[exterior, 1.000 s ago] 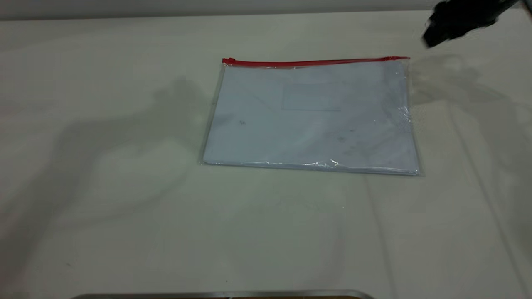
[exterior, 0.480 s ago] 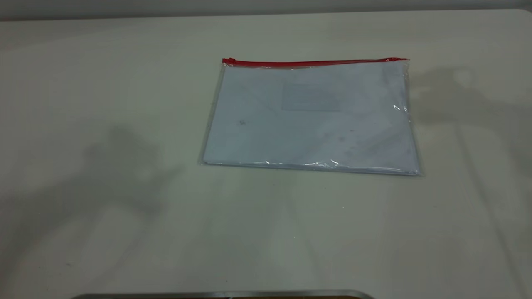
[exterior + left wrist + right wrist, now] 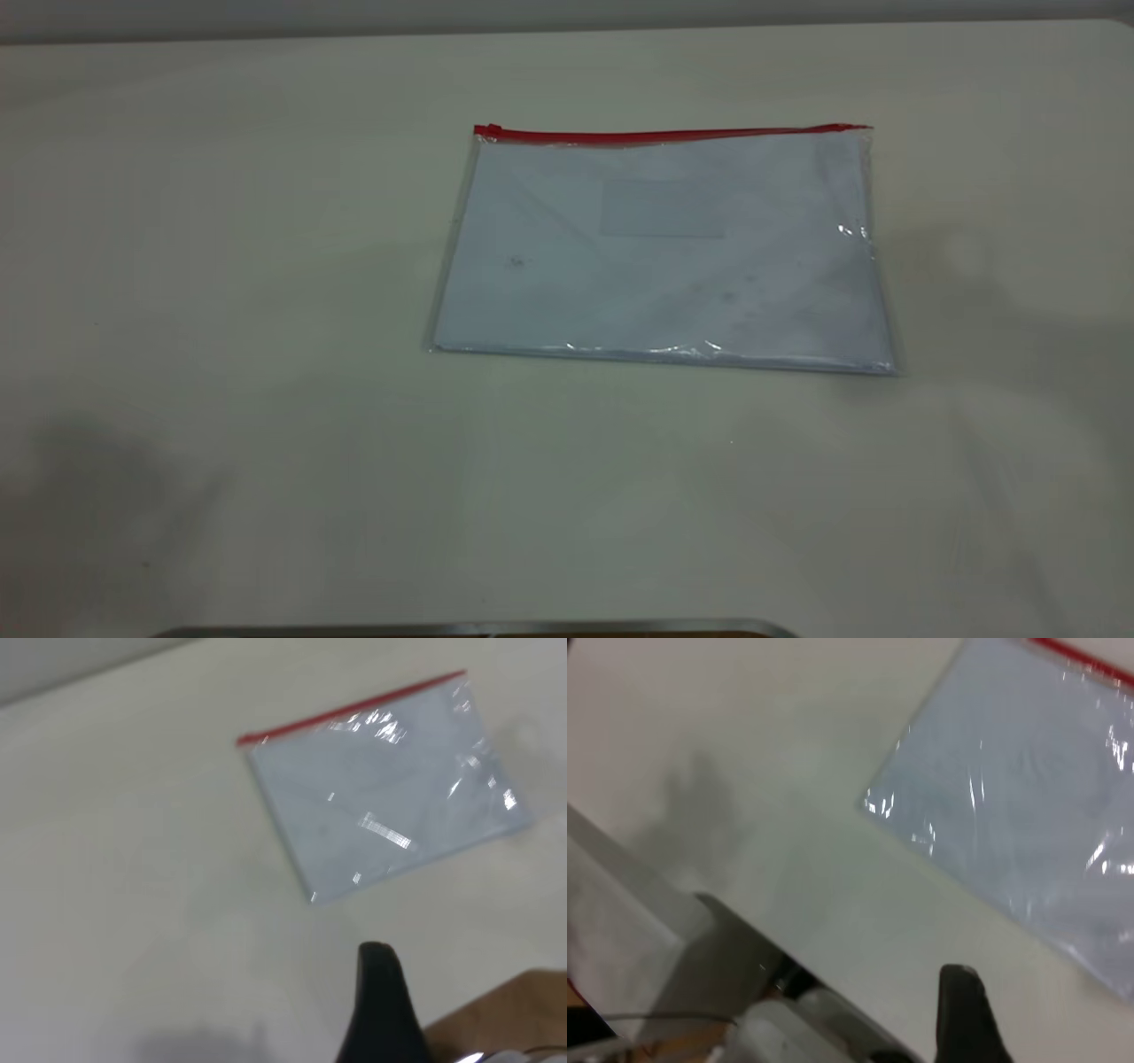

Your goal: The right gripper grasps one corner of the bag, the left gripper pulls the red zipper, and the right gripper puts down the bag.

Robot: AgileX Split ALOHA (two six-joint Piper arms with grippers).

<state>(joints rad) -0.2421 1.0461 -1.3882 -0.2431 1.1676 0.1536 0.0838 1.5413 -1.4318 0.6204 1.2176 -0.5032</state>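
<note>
The bag point(image 3: 660, 252) lies flat on the white table, a clear pouch with white sheets inside. The red zipper point(image 3: 673, 135) runs along its far long edge, with the slider tab point(image 3: 490, 131) at the left end. Neither gripper shows in the exterior view. The left gripper point(image 3: 379, 961) shows only as a black tip in the left wrist view, well away from the bag point(image 3: 390, 788) and above the table near its edge. The right gripper point(image 3: 961, 983) shows as a black tip in the right wrist view, apart from the bag point(image 3: 1028, 806) and holding nothing.
A metal rim point(image 3: 478, 627) runs along the near bottom of the exterior view. The right wrist view shows the table's edge and a grey frame point(image 3: 620, 930) beyond it. A brown surface point(image 3: 514, 1019) lies past the table edge in the left wrist view.
The right gripper, at the top right corner one second ago, has left the exterior view. Both arms' shadows have slid away from the bag toward the near corners. The bag has not moved.
</note>
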